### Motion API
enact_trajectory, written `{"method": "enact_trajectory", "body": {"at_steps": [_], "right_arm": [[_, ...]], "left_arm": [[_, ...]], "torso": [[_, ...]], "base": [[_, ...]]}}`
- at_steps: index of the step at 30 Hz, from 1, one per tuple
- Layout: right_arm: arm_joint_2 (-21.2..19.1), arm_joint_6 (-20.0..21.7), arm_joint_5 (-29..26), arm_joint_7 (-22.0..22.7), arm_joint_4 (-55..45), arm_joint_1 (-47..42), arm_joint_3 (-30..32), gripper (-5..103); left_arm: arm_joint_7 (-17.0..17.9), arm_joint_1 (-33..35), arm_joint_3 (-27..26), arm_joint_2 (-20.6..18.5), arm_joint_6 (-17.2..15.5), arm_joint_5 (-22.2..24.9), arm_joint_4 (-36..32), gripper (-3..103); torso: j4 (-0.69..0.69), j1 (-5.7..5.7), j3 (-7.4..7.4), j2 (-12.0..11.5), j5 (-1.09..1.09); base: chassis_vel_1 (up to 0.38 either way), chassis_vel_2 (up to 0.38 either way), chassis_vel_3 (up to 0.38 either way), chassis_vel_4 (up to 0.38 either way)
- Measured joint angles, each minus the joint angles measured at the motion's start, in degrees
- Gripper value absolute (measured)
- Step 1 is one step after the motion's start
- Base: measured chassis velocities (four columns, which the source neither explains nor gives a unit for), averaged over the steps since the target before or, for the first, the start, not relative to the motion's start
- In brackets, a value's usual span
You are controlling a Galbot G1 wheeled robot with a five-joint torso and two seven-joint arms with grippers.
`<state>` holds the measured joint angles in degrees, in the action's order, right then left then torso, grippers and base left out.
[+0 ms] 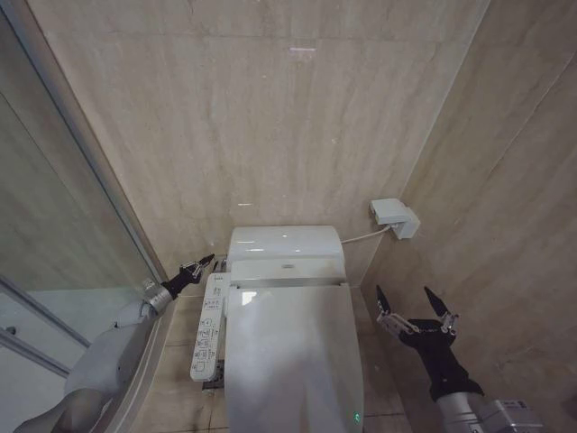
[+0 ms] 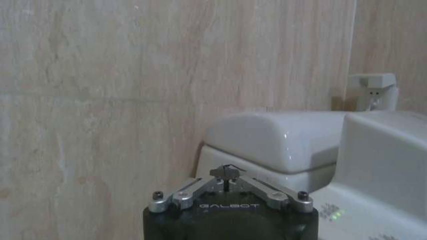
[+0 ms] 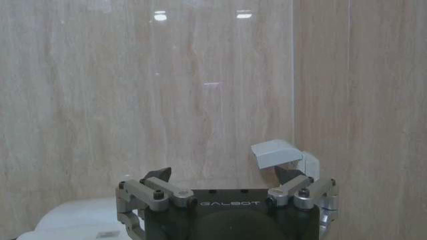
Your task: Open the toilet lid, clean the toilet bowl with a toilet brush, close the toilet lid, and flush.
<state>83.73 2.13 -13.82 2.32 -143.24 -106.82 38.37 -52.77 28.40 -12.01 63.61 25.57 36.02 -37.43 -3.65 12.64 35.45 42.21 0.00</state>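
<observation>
The white toilet lid [image 1: 293, 352] lies shut over the seat, so the toilet bowl is hidden beneath it. The toilet brush is out of view. My left gripper [image 1: 200, 266] is shut with nothing in it. It hovers at the toilet's left rear corner, just above the back end of the side control panel [image 1: 208, 336] and beside the tank [image 1: 285, 244]. In the left wrist view its fingertips [image 2: 227, 175] meet in front of the tank [image 2: 273, 140]. My right gripper [image 1: 416, 305] hangs open and empty to the right of the lid, its fingers spread wide [image 3: 223, 175].
A white box [image 1: 394, 216] with a hose is fixed on the back wall right of the tank, also seen as the white box [image 3: 277, 152]. A glass shower partition [image 1: 63, 225] runs along the left. Tiled walls close in behind and on the right.
</observation>
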Motion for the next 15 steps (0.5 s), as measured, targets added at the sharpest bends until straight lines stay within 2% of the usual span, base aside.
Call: {"method": "enact_trajectory", "body": {"at_steps": [6,15], "right_arm": [[0.0,0.0,0.0,0.0,0.0,0.0,0.0,100],[0.0,0.0,0.0,0.0,0.0,0.0,0.0,100]], "left_arm": [[-2.1,-1.3,1.1,-0.1,0.3,-0.2,2.9,0],[-2.6,-2.2,2.0,1.2,0.2,-0.9,3.9,0]], "torso": [[0.00,0.00,0.00,0.0,0.00],[-0.01,0.00,0.00,0.0,0.01]], "base": [[0.000,0.000,0.000,0.000],[0.000,0.000,0.000,0.000]]}}
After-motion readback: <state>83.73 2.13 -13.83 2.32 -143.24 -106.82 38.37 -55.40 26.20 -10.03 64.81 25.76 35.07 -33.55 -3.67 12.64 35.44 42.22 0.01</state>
